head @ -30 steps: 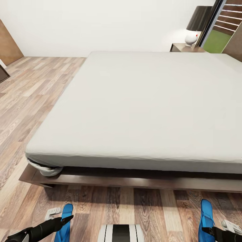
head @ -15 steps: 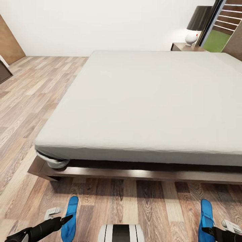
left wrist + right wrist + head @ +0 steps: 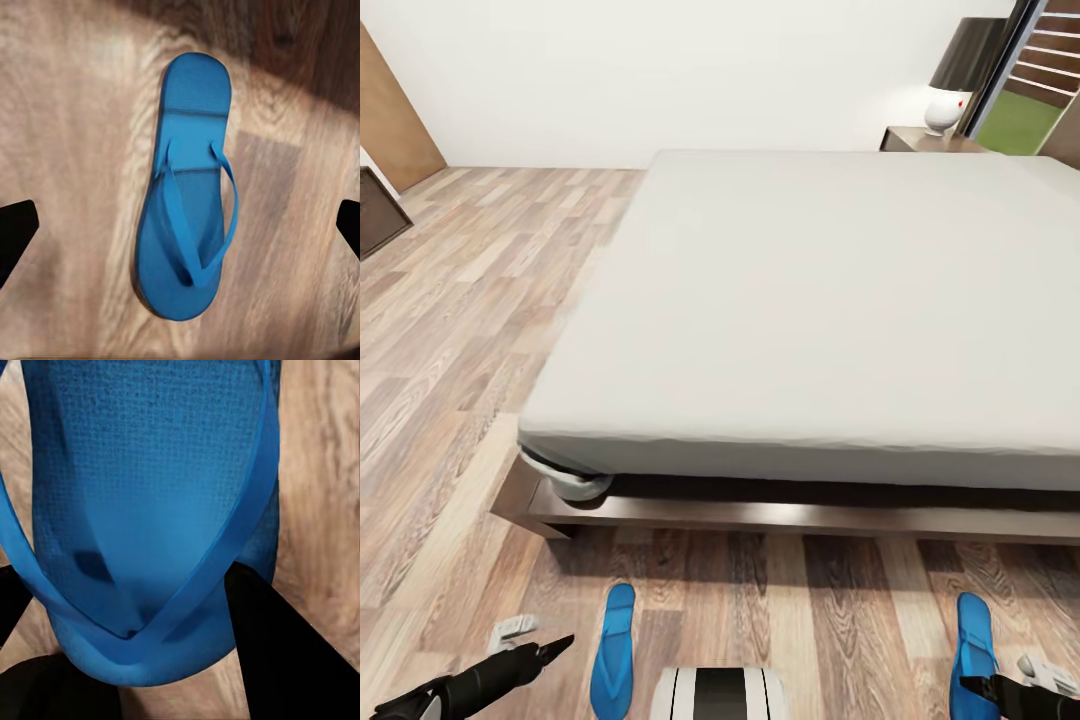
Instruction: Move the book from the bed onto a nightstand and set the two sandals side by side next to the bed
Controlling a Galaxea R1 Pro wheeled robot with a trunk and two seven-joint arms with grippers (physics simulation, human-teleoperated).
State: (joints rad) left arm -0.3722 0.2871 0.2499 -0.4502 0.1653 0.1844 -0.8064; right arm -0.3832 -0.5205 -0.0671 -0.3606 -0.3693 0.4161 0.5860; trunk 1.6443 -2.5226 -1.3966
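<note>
Left sandal (image 3: 613,650): we see it flat on the wood floor (image 3: 450,330), strap up, just off the bed's long side near its left corner; we judge it set down here as the first of the pair
Left gripper (image 3: 550,646): released, fingers spread wide and holding nothing; in the left wrist view the sandal (image 3: 187,195) lies on the floor between the two dark fingertips (image 3: 15,232), clear of both
Right sandal (image 3: 972,655): also by the same long side of the bed (image 3: 820,300), well apart from the left one, so the pair is not yet side by side
Right gripper (image 3: 1000,690): clenched on the right sandal; in the right wrist view a dark finger sits against the sole (image 3: 150,495) under the strap, which we take as a carrying grip
Book: we cannot find it on the mattress
Nightstand (image 3: 930,140): at the bed's far right corner, carrying a lamp (image 3: 960,70)
</note>
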